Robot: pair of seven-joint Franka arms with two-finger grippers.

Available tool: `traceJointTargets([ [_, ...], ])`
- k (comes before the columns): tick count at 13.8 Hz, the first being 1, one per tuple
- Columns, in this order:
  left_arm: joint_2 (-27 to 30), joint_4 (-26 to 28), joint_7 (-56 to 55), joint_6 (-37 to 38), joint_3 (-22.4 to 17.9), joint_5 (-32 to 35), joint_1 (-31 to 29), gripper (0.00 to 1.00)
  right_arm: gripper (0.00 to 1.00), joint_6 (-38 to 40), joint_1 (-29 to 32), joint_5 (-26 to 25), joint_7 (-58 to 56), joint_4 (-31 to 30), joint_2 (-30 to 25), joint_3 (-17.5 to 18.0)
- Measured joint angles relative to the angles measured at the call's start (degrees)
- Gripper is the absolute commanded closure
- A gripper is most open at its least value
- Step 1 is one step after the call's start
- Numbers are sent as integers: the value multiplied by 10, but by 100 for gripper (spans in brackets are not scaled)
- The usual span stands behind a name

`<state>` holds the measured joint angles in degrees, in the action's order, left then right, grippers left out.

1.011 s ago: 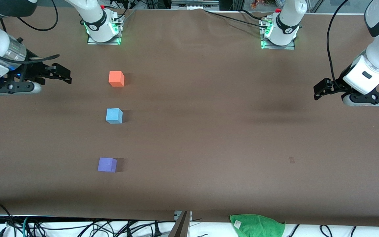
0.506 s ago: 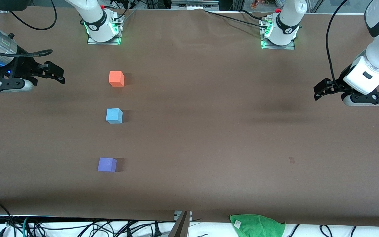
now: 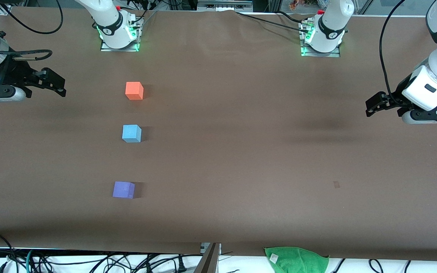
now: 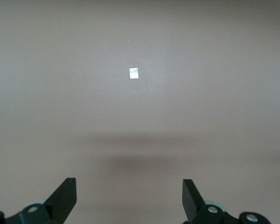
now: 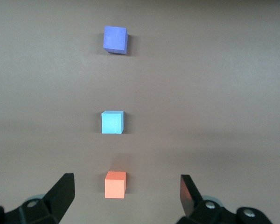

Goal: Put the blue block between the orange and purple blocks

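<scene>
Three small cubes stand in a line on the brown table toward the right arm's end. The orange block (image 3: 134, 91) is farthest from the front camera, the blue block (image 3: 131, 133) is in the middle, and the purple block (image 3: 123, 190) is nearest. The blue block is closer to the orange one. My right gripper (image 3: 57, 84) is open and empty, in the air beside the orange block, well apart from it. Its wrist view shows the orange (image 5: 115, 185), blue (image 5: 112, 122) and purple (image 5: 115, 39) blocks. My left gripper (image 3: 373, 104) is open and empty over bare table at the left arm's end.
A green cloth (image 3: 297, 259) lies at the table's front edge. A small pale mark (image 3: 336, 184) sits on the table toward the left arm's end and also shows in the left wrist view (image 4: 134, 73). Both arm bases (image 3: 119, 32) stand along the back edge.
My right gripper has drawn away from the blocks toward the right arm's end of the table. My left gripper has shifted slightly toward its own end. The blocks have not moved.
</scene>
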<state>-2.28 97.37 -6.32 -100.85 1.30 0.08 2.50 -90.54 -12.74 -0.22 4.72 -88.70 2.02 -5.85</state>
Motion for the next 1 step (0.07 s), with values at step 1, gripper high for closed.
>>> traceJointTargets([
  [1, -2, -2, 0, 2, 0, 0, 0, 0, 0, 6, 0, 0, 2, 0, 0, 0],
])
